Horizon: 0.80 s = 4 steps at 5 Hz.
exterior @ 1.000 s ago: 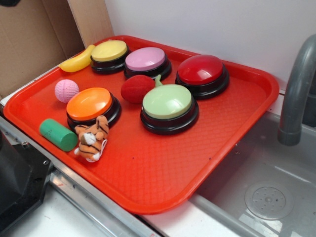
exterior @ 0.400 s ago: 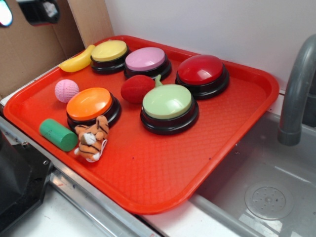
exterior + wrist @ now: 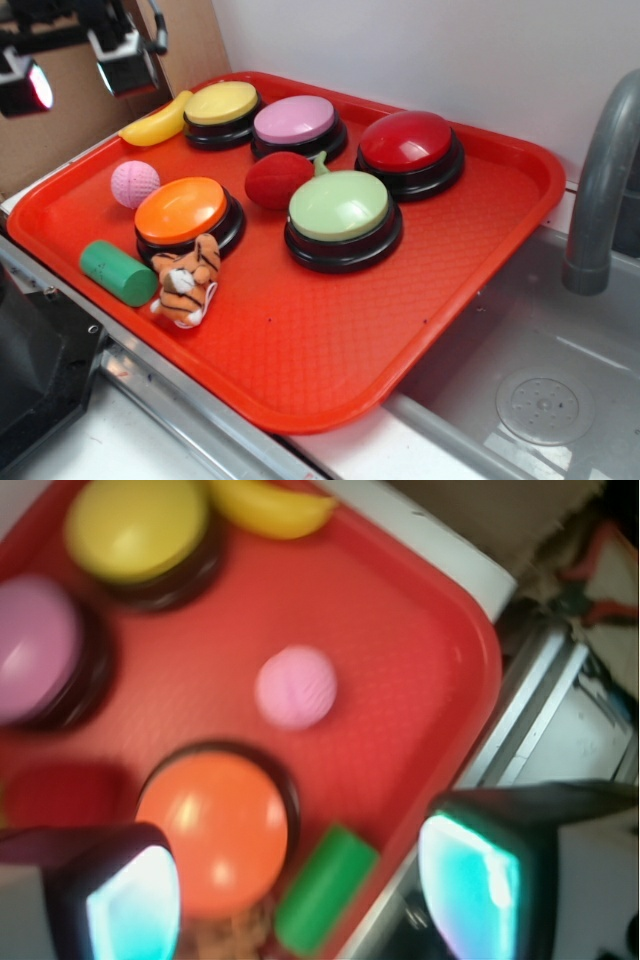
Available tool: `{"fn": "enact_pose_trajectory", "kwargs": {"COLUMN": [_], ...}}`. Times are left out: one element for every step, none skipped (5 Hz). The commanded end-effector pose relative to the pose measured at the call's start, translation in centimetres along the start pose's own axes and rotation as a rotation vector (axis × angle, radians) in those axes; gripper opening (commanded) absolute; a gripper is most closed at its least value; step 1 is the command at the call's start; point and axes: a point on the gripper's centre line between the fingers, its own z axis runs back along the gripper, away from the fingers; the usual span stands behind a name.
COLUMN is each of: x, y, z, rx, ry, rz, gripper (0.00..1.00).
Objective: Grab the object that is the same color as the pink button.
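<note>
- Progress: nothing grabbed yet; approach stage only, by my read.
- Target = pink ball (image 3: 134,183), lying free on red tray (image 3: 330,340), just left of orange button (image 3: 183,212) & well apart from pink button (image 3: 295,122), w/ nothing between them.
- Gripper (image 3: 78,68) spread wide, empty, hangs up high, left & back of orange button, not over ball in wrist view.
- Left to do: center over ball, descend, close, lift.
- Decoy: red fuzzy toy (image 3: 279,179) right of orange button.

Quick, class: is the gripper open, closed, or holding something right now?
Gripper: open, jaws spread wide and empty, above the tray's left end, not touching the pink ball.
</note>
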Motion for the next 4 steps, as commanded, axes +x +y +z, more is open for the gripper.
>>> {"fn": "enact_pose_trajectory", "kwargs": {"x": [2.7, 2.7, 2.7, 2.8], "y": [1.4, 0.4, -0.5, -0.1], "z": [-5.1, -7.7, -9.5, -9.9], "rx": [0.047, 0.015, -0.033, -0.024], "ry": [-0.038, -0.063, -0.103, -0.112], "rz": [0.21, 0.22, 0.173, 0.21], "gripper": [1.0, 1.0, 1.0, 1.0]}}
